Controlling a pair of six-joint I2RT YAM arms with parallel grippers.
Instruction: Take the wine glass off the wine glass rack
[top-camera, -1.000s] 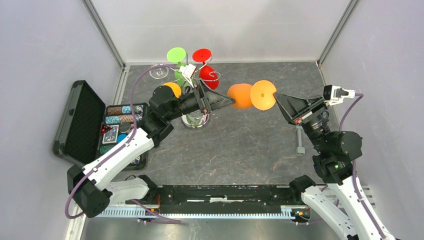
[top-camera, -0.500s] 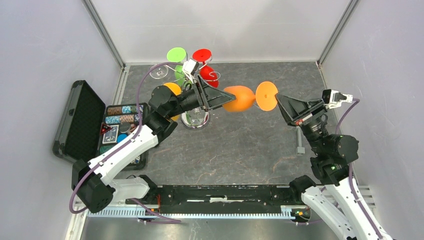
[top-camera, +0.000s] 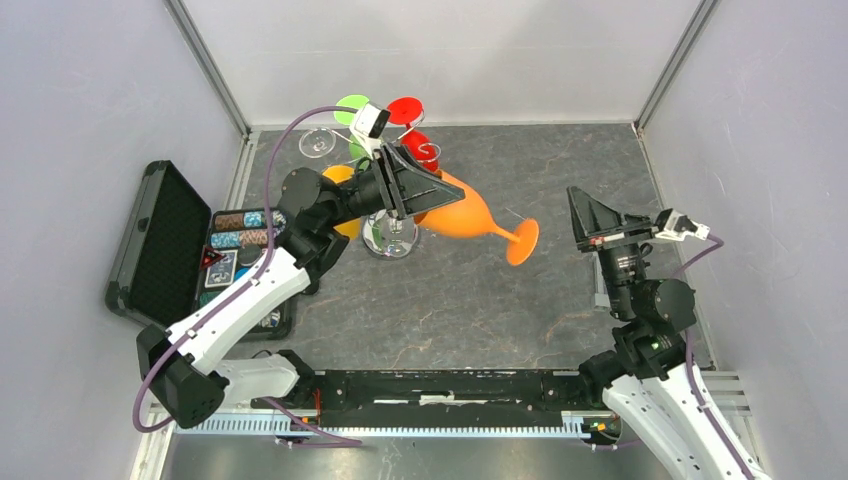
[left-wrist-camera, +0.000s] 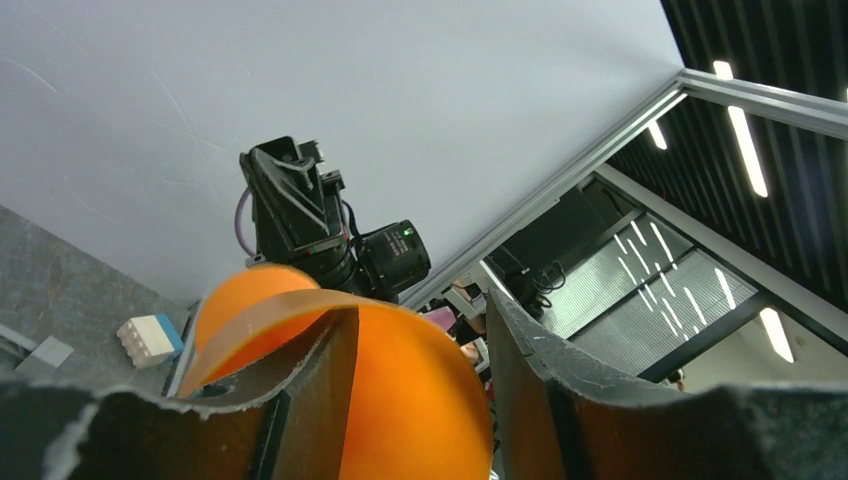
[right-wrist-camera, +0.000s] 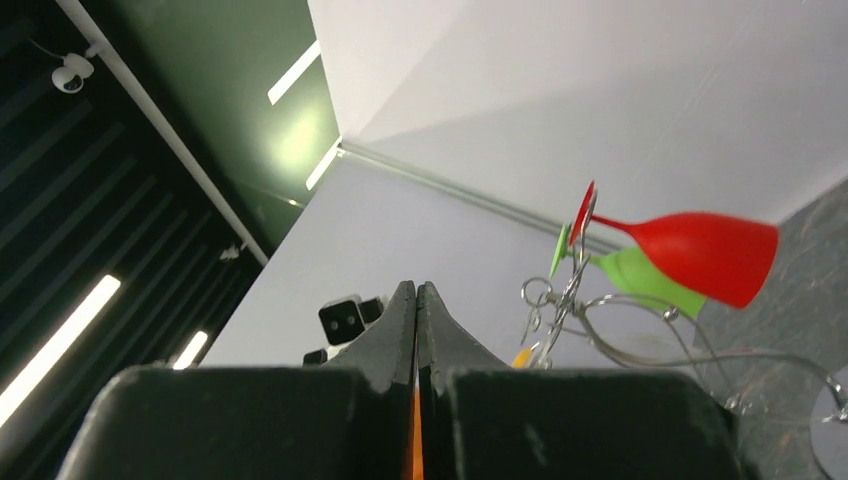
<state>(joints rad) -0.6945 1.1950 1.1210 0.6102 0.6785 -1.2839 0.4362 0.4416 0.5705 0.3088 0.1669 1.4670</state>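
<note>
On the grey table (top-camera: 480, 310), the wine glass rack (top-camera: 386, 241) stands back left, the orange wine glass (top-camera: 468, 216) tilts just beside it, off its arms, bowl gripped in the half-closed left gripper (top-camera: 438, 195), and the right gripper (top-camera: 575, 195), well apart, is pinched shut on nothing.

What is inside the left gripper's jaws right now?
The orange wine glass: its bowl sits between the fingers of the left gripper, stem and foot sticking out beyond them. From above, the gripper covers the bowl's end nearest the wine glass rack.
</note>
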